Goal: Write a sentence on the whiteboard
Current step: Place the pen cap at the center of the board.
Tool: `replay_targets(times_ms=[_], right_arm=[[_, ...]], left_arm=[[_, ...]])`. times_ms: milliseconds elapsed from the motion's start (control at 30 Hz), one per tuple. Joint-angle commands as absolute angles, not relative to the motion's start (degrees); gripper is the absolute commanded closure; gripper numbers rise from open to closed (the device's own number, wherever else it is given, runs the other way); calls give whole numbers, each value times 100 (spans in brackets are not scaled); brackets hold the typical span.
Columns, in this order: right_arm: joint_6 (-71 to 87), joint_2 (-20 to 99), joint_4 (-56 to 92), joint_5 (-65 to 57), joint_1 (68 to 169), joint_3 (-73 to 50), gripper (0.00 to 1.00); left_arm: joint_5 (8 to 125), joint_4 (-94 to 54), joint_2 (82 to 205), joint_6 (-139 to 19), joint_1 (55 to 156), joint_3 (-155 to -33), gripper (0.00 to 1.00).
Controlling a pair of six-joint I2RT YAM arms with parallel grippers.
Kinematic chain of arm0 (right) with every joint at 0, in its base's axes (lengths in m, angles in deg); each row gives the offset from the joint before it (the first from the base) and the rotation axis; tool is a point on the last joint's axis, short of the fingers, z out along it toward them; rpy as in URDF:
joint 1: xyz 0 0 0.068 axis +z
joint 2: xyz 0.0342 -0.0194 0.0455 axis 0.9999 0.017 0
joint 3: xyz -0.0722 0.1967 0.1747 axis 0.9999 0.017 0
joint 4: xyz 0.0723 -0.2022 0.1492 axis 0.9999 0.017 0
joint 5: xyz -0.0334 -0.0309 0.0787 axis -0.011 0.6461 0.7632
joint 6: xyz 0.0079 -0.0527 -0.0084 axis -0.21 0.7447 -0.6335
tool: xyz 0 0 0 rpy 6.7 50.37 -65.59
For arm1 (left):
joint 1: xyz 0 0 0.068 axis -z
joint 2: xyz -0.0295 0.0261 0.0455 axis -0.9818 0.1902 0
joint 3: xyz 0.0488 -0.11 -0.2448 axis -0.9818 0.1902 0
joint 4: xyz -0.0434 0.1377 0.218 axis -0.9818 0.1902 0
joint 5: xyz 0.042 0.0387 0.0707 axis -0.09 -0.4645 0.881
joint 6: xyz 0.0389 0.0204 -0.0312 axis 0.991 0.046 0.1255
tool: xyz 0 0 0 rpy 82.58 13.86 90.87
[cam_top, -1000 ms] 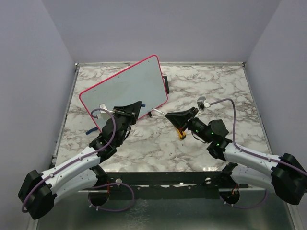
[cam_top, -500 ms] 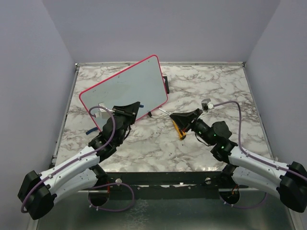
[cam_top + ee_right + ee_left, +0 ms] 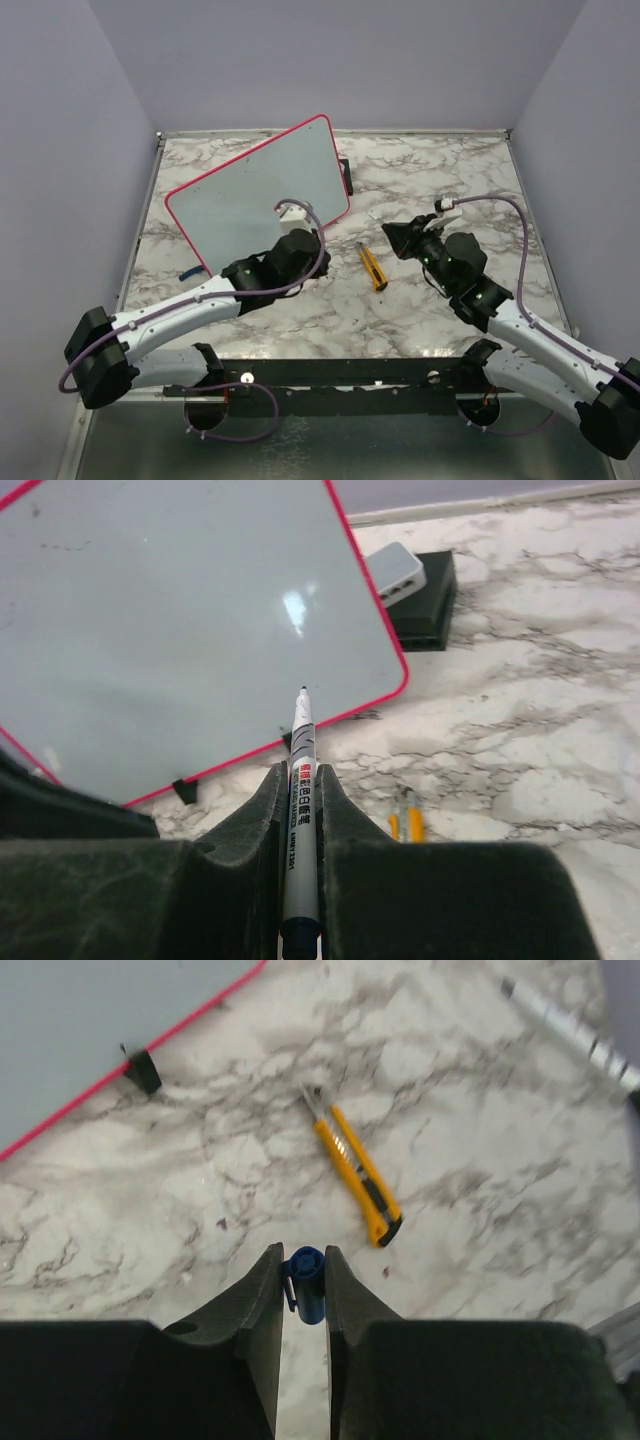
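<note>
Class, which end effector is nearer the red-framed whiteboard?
Left. The left end effector hangs before the lower edge of the pale red-framed whiteboard; the right end effector stands off past its right corner.

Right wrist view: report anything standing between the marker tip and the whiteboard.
Nothing visible does. The marker in the right gripper points at the whiteboard across the marble table. The left arm crowds the board's lower edge, off that line; the yellow utility knife lies low to the right.
</note>
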State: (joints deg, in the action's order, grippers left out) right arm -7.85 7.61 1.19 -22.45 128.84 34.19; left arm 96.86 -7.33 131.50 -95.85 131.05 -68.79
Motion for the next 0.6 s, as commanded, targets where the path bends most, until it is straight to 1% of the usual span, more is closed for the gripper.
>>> replay_targets(times_ms=[0, 100, 267, 567], right_arm=[[-896, 845, 726, -1807, 12334, 3280, 99], [-977, 869, 754, -1528, 12103, 3284, 99], [-975, 908, 807, -1391, 12069, 3242, 99], [-1106, 1083, 699, -1192, 12066, 3266, 99]], left_arm=[[9415, 678, 13756, -8398, 13580, -7095, 100], [9155, 767, 14009, -8296, 13652, -7000, 100], [8831, 892, 14399, -8119, 13687, -6993, 100], [8847, 1182, 15202, -7968, 13770, -7172, 100]])
